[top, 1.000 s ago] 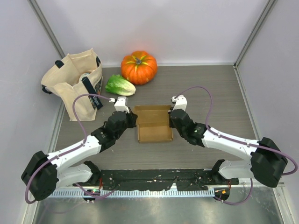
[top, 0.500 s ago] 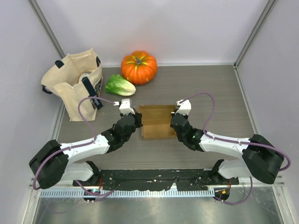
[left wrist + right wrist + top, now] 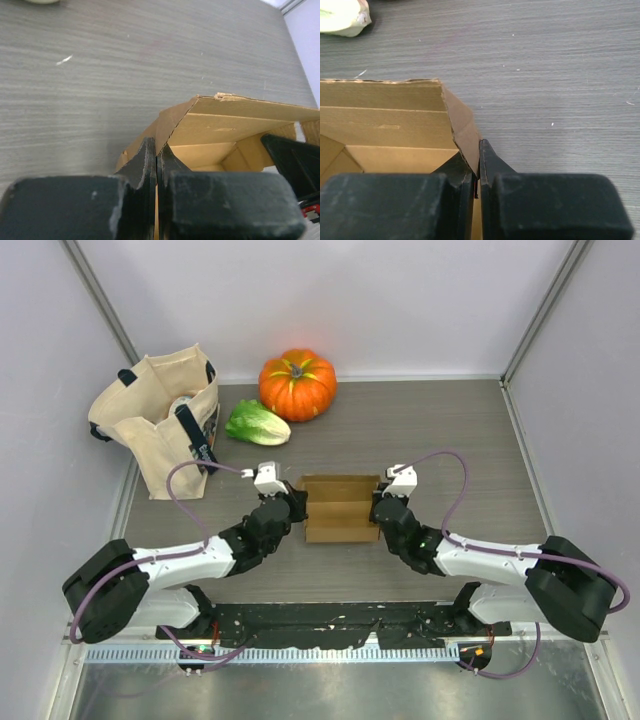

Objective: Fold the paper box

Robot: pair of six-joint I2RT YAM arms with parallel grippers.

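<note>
Top cam: both grippers' fingertips were too small and dark to read against the paper box (image 3: 341,508), and its inside was partly in shadow. Left wrist cam: the near part of the box was cut off by the frame bottom and hidden behind the finger blocks. A dark shape covered its far end, prob. the other arm, can't tell for sure. Right wrist cam: the box ran out of frame at left.

Left gripper (image 3: 157,150): jaws almost together, pinching the thin cardboard of the box's left side wall, w/ the wall's edge running down btwn the fingers. Right gripper (image 3: 476,152): same, jaws nearly closed w/ the right side wall caught btwn them.

The box was held open-topped over the table (image 3: 450,430), mid-workspace, directly btwn the two grippers, one at each short end. The pumpkin (image 3: 297,383), lettuce (image 3: 257,423) and tote bag (image 3: 160,420) lay well apart from it, behind and to the left.
</note>
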